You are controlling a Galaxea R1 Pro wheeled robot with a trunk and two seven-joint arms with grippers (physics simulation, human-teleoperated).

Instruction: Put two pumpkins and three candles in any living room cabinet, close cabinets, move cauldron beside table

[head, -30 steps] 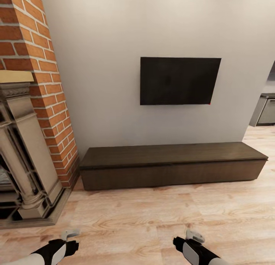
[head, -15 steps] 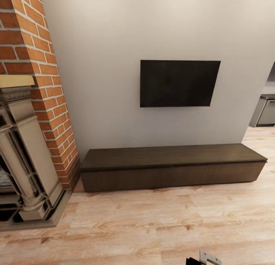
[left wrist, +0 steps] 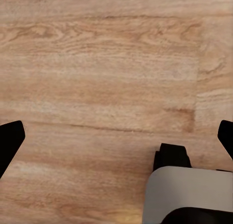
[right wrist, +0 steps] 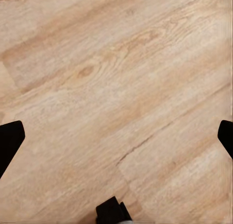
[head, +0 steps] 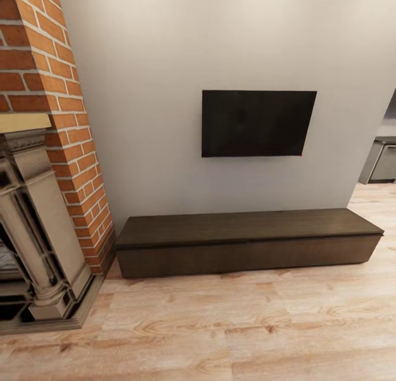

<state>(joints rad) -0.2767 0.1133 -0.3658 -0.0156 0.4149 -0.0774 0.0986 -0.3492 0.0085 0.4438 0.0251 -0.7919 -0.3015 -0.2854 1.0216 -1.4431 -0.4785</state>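
The long, low dark-brown cabinet (head: 247, 243) stands against the grey wall ahead, all its fronts shut and its top bare. The pumpkins, candles, cauldron and table are out of view. In the left wrist view my left gripper (left wrist: 116, 141) is open over wooden floor, its black fingertips (left wrist: 10, 139) far apart with nothing between them. In the right wrist view my right gripper (right wrist: 116, 141) is open too, above bare floorboards, holding nothing.
A black TV (head: 257, 123) hangs on the wall above the cabinet. A brick chimney with a stone fireplace (head: 38, 243) stands at the left. Grey kitchen units (head: 382, 161) show past the wall's right end. Wooden floor (head: 231, 326) lies between me and the cabinet.
Both forearms have dropped out of the head view's lower edge. The whole picture has shifted slightly downward, so the camera has moved; the cabinet itself has not.
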